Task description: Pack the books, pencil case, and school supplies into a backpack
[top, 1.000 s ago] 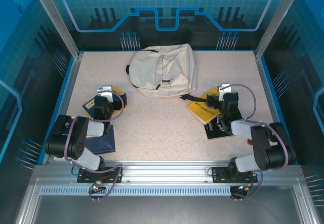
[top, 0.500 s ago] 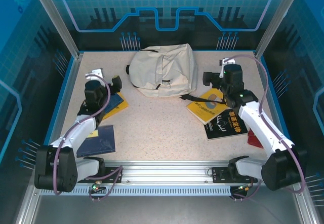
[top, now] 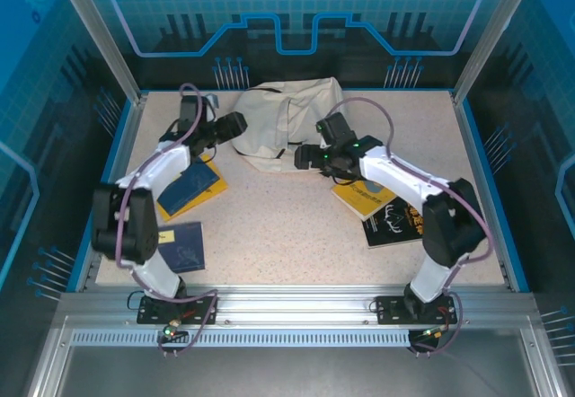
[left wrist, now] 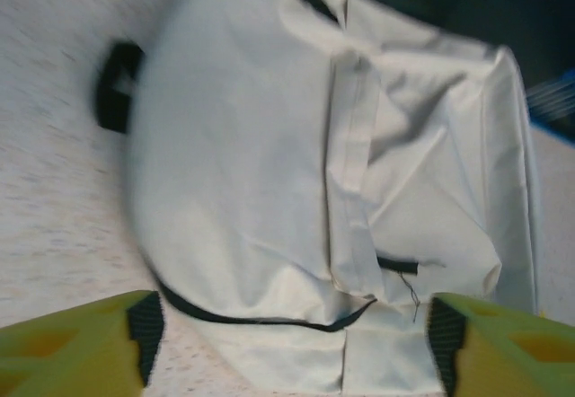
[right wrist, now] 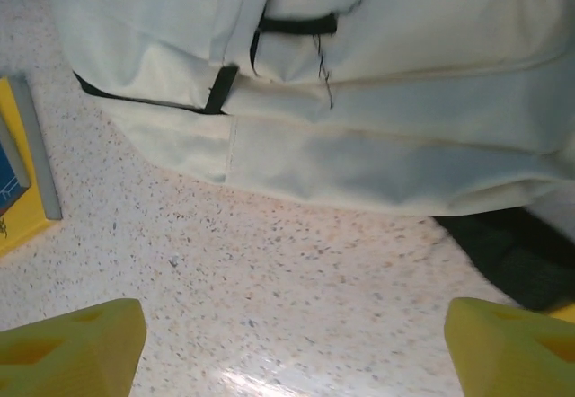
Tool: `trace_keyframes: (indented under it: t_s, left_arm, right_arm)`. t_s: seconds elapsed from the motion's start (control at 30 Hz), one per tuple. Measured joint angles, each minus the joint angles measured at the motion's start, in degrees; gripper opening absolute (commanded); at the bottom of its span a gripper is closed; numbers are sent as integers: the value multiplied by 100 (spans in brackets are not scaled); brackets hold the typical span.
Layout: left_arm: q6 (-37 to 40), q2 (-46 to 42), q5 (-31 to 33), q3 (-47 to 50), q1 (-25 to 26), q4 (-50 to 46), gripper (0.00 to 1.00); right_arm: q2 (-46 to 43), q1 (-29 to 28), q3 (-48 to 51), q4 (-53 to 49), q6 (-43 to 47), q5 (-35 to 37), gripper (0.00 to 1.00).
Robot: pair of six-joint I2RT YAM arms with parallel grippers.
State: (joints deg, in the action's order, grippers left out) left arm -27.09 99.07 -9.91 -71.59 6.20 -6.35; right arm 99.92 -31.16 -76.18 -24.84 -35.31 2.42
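The cream backpack (top: 289, 120) lies flat at the back middle of the table, its dark zippers closed. My left gripper (top: 232, 126) is open at its left edge; in the left wrist view the backpack (left wrist: 269, 145) spreads just beyond the gripper (left wrist: 287, 343). My right gripper (top: 305, 156) is open over bare table at the backpack's near edge, where the backpack (right wrist: 359, 101) lies ahead of the gripper (right wrist: 292, 343). One yellow book (top: 191, 188) lies at the left. Another yellow book (top: 358, 199) and the black book (top: 397, 223) lie at the right.
A dark blue flat item (top: 184, 247) lies near the front left. A black strap end (right wrist: 512, 253) trails from the backpack's right corner, and a black handle loop (left wrist: 112, 87) sticks out at its top. Blue walls and metal posts ring the table (top: 278, 226).
Both arms have swung in from the sides of the table toward the backpack, the left to its left edge and the right to its near edge. Both grippers stay open.
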Motion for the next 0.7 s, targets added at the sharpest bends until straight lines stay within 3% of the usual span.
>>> trace_keyframes:
  t_s: [0.17,0.37,0.53,0.7]
  left_arm:
    - [-315,1493,-323,-1287,278,-273,65]
    - [-468,2645,-389,-2396,409,-890,58]
    - [-566,2846,-367,-2330,411,-1272,58]
    - [-603,2448,-420,-1620,431,-1145,56]
  right_arm:
    - [898,7,-542,4,-387,-144,79]
    - [1596,63,-1010,44,-614,-190,77]
    - [1969,234,-1167,42,-717,-313,77]
    - [2033,507,-1167,70,-715,-479,77]
